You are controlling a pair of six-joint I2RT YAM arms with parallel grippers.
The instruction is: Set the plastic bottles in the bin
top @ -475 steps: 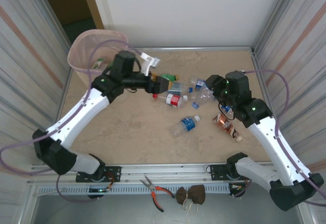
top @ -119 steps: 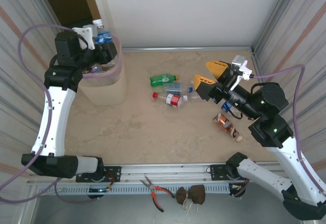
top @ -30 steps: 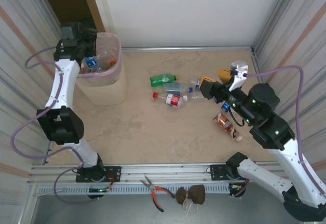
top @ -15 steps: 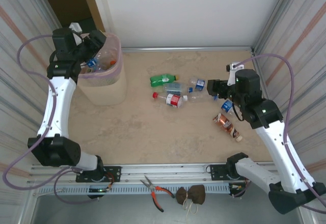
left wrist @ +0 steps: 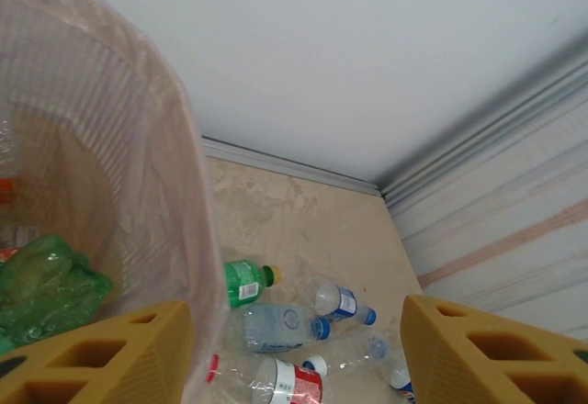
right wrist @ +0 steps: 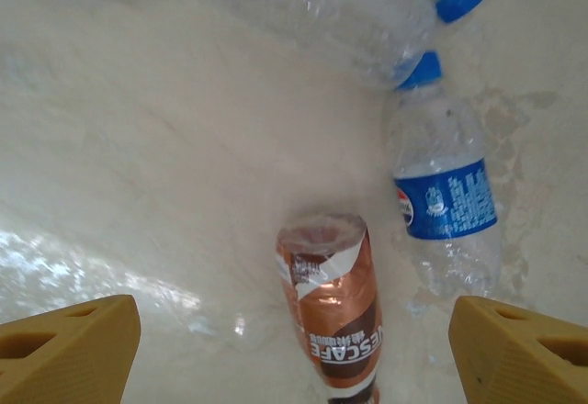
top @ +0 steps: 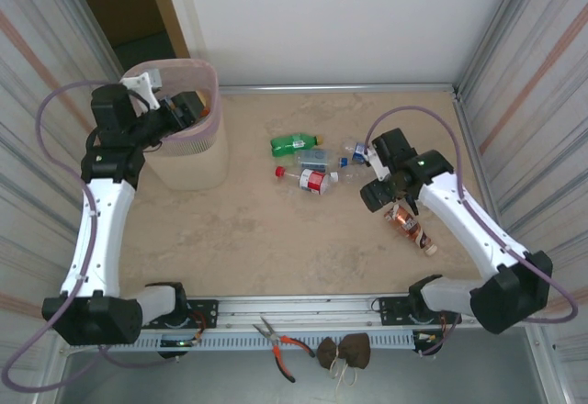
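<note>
Pink translucent bin (left wrist: 138,193) stands beside the left fingers (left wrist: 496,349), which are apart and empty at its rim. A crushed green bottle (left wrist: 46,285) lies inside, perhaps with others, dimly seen. The right fingers (right wrist: 64,340), apart and empty, hover over the counter (right wrist: 184,147), the brown Nescafé bottle (right wrist: 335,303) lying between them. Several bottles lie beyond, so the task looks partway done.

"NESCAFE" stands in white on the brown bottle (right wrist: 333,305) at six o'clock, right wrist view. The blue label on the clear bottle (right wrist: 447,204) at three o'clock is unreadable.
</note>
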